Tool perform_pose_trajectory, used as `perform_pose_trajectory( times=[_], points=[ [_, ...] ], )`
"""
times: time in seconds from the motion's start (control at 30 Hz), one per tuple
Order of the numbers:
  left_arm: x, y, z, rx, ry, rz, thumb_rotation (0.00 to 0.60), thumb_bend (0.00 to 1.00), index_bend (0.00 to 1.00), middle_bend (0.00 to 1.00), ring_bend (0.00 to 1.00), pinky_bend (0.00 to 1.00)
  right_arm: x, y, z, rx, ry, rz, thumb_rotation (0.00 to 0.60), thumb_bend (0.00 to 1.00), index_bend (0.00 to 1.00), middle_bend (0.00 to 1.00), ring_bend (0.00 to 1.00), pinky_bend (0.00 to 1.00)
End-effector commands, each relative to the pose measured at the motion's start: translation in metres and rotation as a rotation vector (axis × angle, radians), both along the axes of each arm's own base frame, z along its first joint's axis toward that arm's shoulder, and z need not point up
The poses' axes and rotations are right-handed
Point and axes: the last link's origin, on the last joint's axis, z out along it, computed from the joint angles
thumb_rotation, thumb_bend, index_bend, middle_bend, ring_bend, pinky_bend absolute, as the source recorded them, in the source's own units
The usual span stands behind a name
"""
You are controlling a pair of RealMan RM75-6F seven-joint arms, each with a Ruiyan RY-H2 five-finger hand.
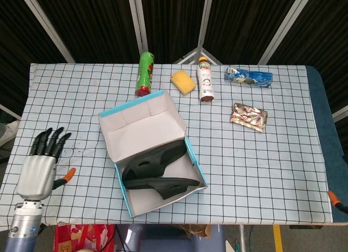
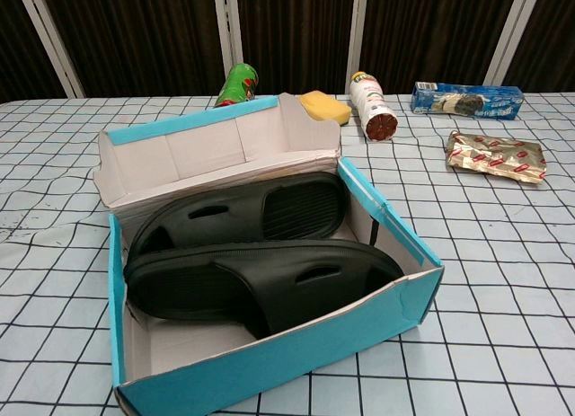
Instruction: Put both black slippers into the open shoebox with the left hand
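Two black slippers lie inside the open blue shoebox (image 1: pixel 126 198) (image 2: pixel 415 293) near the table's front edge. One slipper (image 1: pixel 154 159) (image 2: pixel 243 212) lies toward the back of the box, the other (image 1: pixel 166 184) (image 2: pixel 260 280) along its front wall. The box lid (image 1: pixel 142 126) (image 2: pixel 198 146) stands open behind them. My left hand (image 1: pixel 40 165) hovers at the table's left edge, far from the box, fingers spread and holding nothing. It does not show in the chest view. My right hand's thumb appears at the right edge of the head view.
Along the back of the table lie a green can (image 1: pixel 144 73) (image 2: pixel 237 82), a yellow sponge (image 1: pixel 183 81) (image 2: pixel 324 107), a white bottle (image 1: pixel 205 79) (image 2: pixel 372 106) and a blue packet (image 1: pixel 249 77) (image 2: pixel 466 99). A silver foil packet (image 1: pixel 249 116) (image 2: pixel 496 156) lies at the right.
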Motion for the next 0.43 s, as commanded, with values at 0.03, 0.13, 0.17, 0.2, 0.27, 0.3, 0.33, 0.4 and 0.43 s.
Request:
perform_pose_trajectory(
  times=[0.03, 0.13, 0.17, 0.2, 0.27, 0.3, 0.33, 0.4, 0.43],
  points=[
    [-0.056, -0.010, 0.010, 0.120, -0.038, 0.145, 0.600, 0.30, 0.12, 0.03, 0.00, 0.05, 0.001, 0.001, 0.000, 0.001, 0.008, 0.009, 0.600, 0.31, 0.10, 0.10, 0.13, 0.04],
    [-0.064, -0.009, 0.010, 0.106, -0.038, 0.156, 0.600, 0.30, 0.11, 0.02, 0.00, 0.04, 0.001, 0.001, 0.000, -0.002, 0.012, 0.016, 0.600, 0.31, 0.10, 0.10, 0.13, 0.04],
    [-0.067, -0.008, 0.012, 0.110, -0.043, 0.161, 0.600, 0.30, 0.11, 0.02, 0.00, 0.04, 0.001, 0.001, 0.000, -0.004, 0.018, 0.016, 0.600, 0.31, 0.10, 0.10, 0.13, 0.04],
    [-0.068, -0.008, 0.012, 0.107, -0.044, 0.166, 0.600, 0.30, 0.11, 0.02, 0.00, 0.04, 0.001, 0.001, 0.000, -0.005, 0.019, 0.017, 0.600, 0.31, 0.10, 0.10, 0.13, 0.04],
    [-0.070, -0.008, 0.012, 0.091, -0.054, 0.173, 0.600, 0.30, 0.10, 0.02, 0.00, 0.04, 0.002, 0.001, -0.001, -0.007, 0.020, 0.017, 0.600, 0.31, 0.10, 0.10, 0.13, 0.04],
    [-0.071, -0.008, 0.012, 0.087, -0.059, 0.173, 0.600, 0.30, 0.10, 0.02, 0.00, 0.04, 0.002, 0.002, -0.001, -0.007, 0.021, 0.018, 0.600, 0.31, 0.10, 0.10, 0.13, 0.04],
    [-0.072, -0.007, 0.012, 0.084, -0.061, 0.172, 0.600, 0.30, 0.10, 0.02, 0.00, 0.04, 0.003, 0.002, -0.001, -0.006, 0.022, 0.018, 0.600, 0.31, 0.10, 0.10, 0.13, 0.04],
    [-0.073, -0.007, 0.011, 0.076, -0.064, 0.165, 0.600, 0.30, 0.10, 0.02, 0.00, 0.04, 0.004, 0.002, -0.002, -0.005, 0.023, 0.018, 0.600, 0.31, 0.10, 0.10, 0.13, 0.04],
    [-0.073, -0.006, 0.012, 0.078, -0.066, 0.159, 0.600, 0.30, 0.10, 0.02, 0.00, 0.04, 0.004, 0.001, -0.002, -0.004, 0.026, 0.019, 0.600, 0.31, 0.10, 0.10, 0.13, 0.04]
  ],
)
